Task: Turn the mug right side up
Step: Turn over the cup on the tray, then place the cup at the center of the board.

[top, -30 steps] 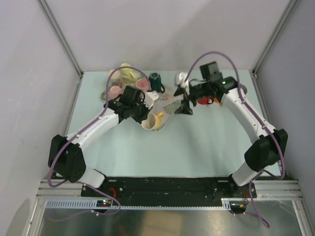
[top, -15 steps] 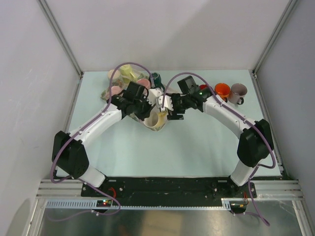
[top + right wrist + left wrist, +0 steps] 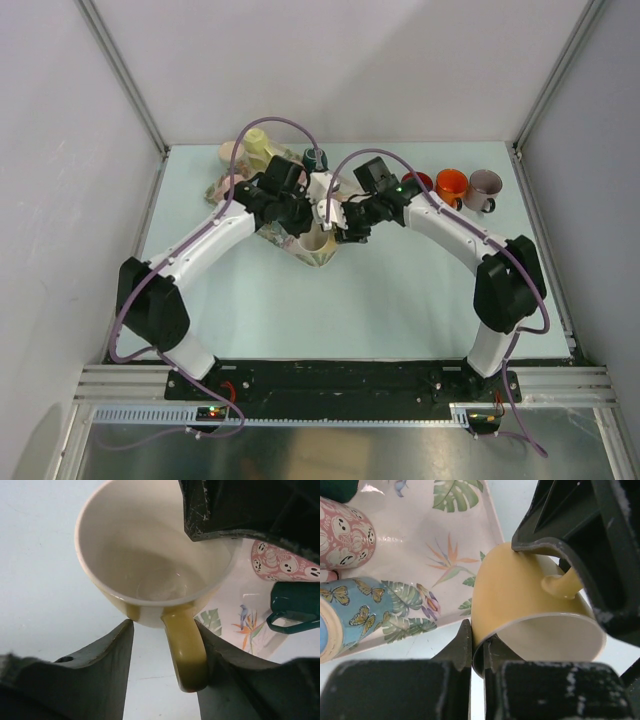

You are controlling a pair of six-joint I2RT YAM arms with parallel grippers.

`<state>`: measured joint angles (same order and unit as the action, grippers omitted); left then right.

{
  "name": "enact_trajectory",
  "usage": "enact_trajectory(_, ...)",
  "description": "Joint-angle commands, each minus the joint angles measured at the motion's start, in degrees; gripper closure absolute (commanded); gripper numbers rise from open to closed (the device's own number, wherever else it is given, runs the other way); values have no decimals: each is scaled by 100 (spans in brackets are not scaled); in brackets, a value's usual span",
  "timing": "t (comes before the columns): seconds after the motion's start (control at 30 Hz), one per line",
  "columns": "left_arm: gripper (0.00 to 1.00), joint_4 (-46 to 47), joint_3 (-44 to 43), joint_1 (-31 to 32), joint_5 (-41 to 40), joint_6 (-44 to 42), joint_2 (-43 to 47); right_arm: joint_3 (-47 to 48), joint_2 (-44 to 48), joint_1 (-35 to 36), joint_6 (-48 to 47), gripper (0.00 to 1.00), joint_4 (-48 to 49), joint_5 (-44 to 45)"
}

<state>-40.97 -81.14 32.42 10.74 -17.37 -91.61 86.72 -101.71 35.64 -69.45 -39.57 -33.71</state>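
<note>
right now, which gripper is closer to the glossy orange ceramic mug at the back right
Right. The right gripper sits left of the orange ceramic mug, at the handle of the pale yellow ceramic mug; the left gripper is farther left, clamped on its rim.

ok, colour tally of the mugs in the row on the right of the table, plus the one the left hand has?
red mug: 1
orange mug: 1
grey-mauve mug: 1
yellow mug: 1, rim pinched in the left hand
Total: 4
</note>
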Motion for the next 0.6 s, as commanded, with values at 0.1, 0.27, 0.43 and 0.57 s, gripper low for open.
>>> enact_trajectory(0.1, 100, 418, -412, 18, 432, 308, 39, 30, 108, 68, 71, 66, -32, -418)
enact_trajectory(0.27, 71, 407, -475, 7, 224, 341, -26, -85, 191, 62, 41, 96, 10, -217)
enact_trajectory(0.43, 22, 417, -560, -177, 173, 723, -65, -639, 462, -122, 425, 100, 315, -18)
enact_trajectory(0.57, 9, 333, -595, -517, 480, 1003, -4, -1376, 989, -580, 1275, 100, 761, -25)
